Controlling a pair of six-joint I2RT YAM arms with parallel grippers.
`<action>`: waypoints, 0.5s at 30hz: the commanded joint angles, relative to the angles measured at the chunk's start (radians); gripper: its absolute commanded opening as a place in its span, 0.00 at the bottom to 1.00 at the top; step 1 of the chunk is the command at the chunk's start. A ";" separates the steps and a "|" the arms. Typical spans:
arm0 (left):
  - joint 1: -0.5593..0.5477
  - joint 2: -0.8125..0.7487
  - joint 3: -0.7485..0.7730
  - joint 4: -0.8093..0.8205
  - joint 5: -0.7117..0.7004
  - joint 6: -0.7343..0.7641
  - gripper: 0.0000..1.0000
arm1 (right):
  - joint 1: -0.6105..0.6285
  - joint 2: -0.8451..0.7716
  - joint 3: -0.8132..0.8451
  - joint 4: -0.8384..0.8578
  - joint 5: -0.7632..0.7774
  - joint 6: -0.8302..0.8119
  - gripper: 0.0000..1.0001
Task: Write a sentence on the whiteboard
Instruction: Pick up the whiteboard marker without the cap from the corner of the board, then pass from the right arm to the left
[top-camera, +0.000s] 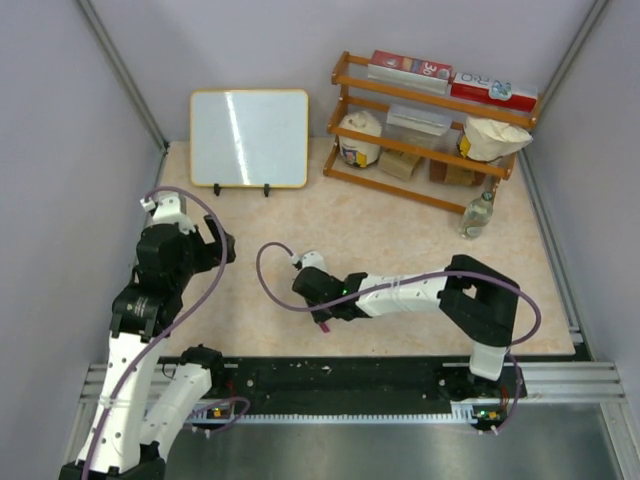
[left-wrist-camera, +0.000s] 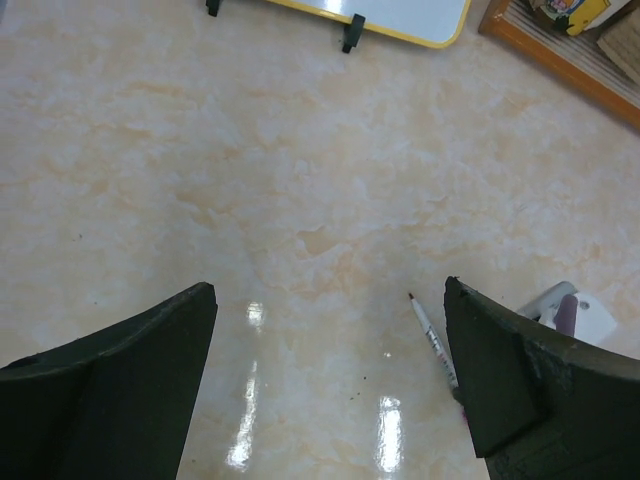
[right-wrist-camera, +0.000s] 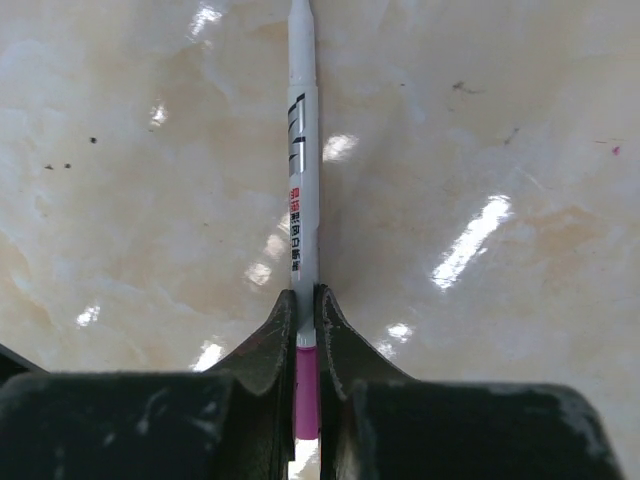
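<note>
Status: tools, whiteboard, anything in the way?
Right tool shut on marker. Left tool open, empty. Whiteboard blank, propped at back. Nothing between marker and whiteboard.

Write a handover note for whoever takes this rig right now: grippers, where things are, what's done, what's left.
Right gripper: shut on the marker, near its pink rear end, low over the table at mid-front.
Left gripper: open, empty, above bare table to the left.
Whiteboard: propped on its black feet at the far left of the table, blank.
Done: marker gripped.
Left: carry the marker to the board and write all the text.
</note>
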 joint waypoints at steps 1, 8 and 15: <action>0.001 -0.005 0.000 0.013 0.036 0.117 0.98 | -0.053 -0.098 -0.031 -0.066 0.031 -0.088 0.00; -0.015 0.024 -0.008 0.021 0.207 0.263 0.98 | -0.177 -0.274 -0.043 -0.060 -0.195 -0.215 0.00; -0.125 0.099 0.029 0.027 0.261 0.286 0.99 | -0.306 -0.431 -0.089 -0.065 -0.404 -0.255 0.00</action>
